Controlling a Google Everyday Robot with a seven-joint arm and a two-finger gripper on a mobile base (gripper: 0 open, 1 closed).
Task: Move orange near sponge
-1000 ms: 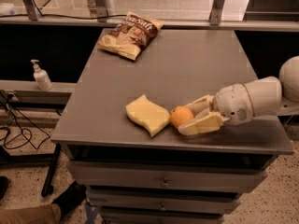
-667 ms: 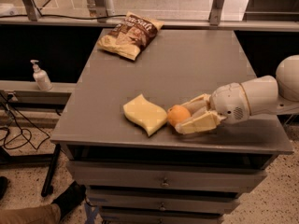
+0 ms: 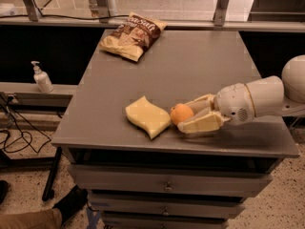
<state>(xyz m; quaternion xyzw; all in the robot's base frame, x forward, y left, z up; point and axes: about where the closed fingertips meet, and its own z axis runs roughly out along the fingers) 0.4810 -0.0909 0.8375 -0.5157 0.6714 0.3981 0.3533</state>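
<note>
Now, close to the front edge of the desk (image 3: pixel 190 66), a little right of its middle, the orange (image 3: pixel 181 114) sits low between the two pale fingers (image 3: pixel 202 123) of the gripper (image 3: pixel 189 115). The gripper reaches in from the right edge on a thick white arm (image 3: pixel 252 99). Its fingers bracket the fruit front and back and are opening wider than it, so I judge it released, near the fingertips rather than deep in the jaws. Whether it rests on the desk or hangs just above it, I cannot tell. Just to its left the sponge (image 3: pixel 147 116) lies flat, one corner pointing at the front edge. A narrow gap seems to part the two, so the task looks all but met.

As to handling, the orange should be light, firm and round, with smooth skin that may slip or roll. The sound hold is across its widest girth, fingers on opposite sides, with modest force, since the rind bruises under a hard squeeze. Held only at the tips, it could pop out. Once let go it may roll, and the front edge is close. The sponge is soft and light and would shift under a nudge, so the fingers had best not touch it.

Farther back, by the far left corner, lies a crisp bag (image 3: pixel 132 35), well apart from all this.
</note>
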